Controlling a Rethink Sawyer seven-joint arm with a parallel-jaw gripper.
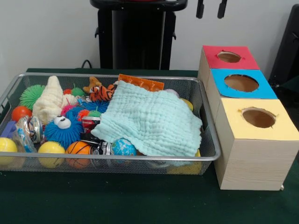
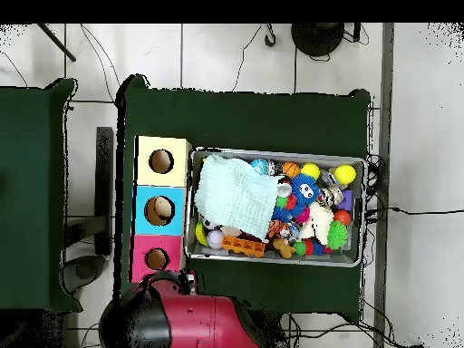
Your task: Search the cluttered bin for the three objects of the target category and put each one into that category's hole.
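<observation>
end effector [image 1: 211, 9] spread, top edge | bin [image 1: 212, 156] (cloth [image 1: 152, 121] covering right half) | hole [image 1: 241, 83] unobstructed

This looks like a robot lab, not a home. A red robot arm [image 2: 195, 322] stands on a black pedestal [image 1: 136, 35] by a surface [image 1: 117, 200] with a dark green cloth on it. The floor [image 2: 227, 54] has pale tiles, and loose cables [image 2: 399, 210] lie across it. The wall [image 1: 46, 32] is plain and bare.
</observation>
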